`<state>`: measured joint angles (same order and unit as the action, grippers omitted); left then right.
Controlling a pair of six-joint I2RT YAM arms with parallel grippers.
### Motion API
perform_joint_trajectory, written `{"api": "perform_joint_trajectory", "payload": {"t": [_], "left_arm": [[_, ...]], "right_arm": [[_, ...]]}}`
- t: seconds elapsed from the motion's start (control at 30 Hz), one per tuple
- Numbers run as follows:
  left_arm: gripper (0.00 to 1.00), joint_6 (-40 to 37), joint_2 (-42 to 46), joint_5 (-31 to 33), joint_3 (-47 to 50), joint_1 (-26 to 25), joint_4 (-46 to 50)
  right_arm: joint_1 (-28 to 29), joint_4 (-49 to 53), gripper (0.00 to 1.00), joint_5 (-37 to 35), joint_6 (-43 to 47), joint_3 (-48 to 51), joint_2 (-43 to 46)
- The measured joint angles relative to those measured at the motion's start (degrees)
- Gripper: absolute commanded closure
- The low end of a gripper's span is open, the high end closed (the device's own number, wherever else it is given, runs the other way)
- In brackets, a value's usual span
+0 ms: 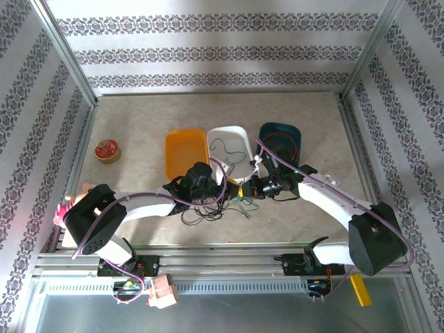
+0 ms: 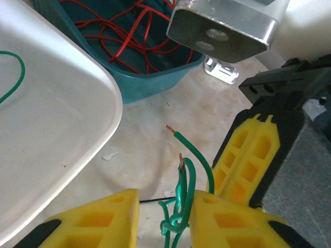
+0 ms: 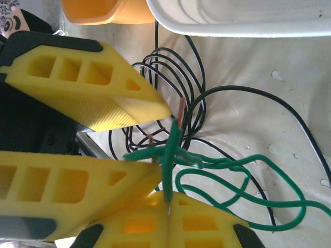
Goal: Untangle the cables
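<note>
The green cable [image 3: 170, 150] is clamped in the closed right end effector [image 3: 169, 202]. The left end effector [image 2: 164, 199] stands partly open astride it, over the tabletop [image 2: 155, 119].

We look steeply down from above and behind the arms onto the whole tabletop [image 1: 139, 118]. On the left wrist we sit close, facing past the left tool [image 2: 164, 199] toward the teal tray [image 2: 155, 82]. On the right wrist we are equally close, facing past the right tool [image 3: 168, 206] toward the orange tray [image 3: 103, 13]. Both wrist views share the green cable [image 3: 173, 150] and the white tray [image 2: 51, 129].
</note>
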<state>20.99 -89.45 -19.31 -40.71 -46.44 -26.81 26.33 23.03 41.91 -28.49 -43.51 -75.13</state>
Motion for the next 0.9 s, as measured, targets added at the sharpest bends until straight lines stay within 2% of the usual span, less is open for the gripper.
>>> {"api": "perform_joint_trajectory", "payload": {"t": [0.13,0.17,0.27,0.37,0.5,0.7,0.8,0.9], "left_arm": [[0.99,0.3,-1.5,0.0,-0.1,0.0,-1.7],[1.0,0.4,-2.0,0.1,-0.2,0.0,-2.2],[1.0,1.2,-2.4,2.5,-0.2,0.0,-2.7],[1.0,2.2,-2.1,9.2,-0.2,-0.2,-1.7],[1.0,2.4,-0.6,17.4,0.3,-0.3,2.7],[1.0,2.4,3.7,20.9,4.2,-0.3,8.0],[1.0,2.4,5.8,20.8,5.5,-0.3,9.0],[1.0,2.4,6.8,19.5,5.8,-0.3,9.0]], "right_arm": [[-0.3,-1.6,1.0,1.6,-0.9,0.8,0.1],[-0.3,-1.9,1.0,2.1,-1.1,0.9,0.2],[-0.3,-2.7,1.0,2.6,-1.4,1.1,0.8],[-1.9,-3.6,1.0,1.7,-1.6,2.0,2.2],[-7.1,-4.3,1.0,-1.2,-3.3,3.8,4.3],[-14.0,-4.9,1.0,-7.3,-6.2,7.5,6.6],[-14.8,-4.9,0.92,-8.5,-6.6,8.4,7.8],[-11.4,-5.8,0.75,-8.6,-5.7,8.2,8.3]]}}
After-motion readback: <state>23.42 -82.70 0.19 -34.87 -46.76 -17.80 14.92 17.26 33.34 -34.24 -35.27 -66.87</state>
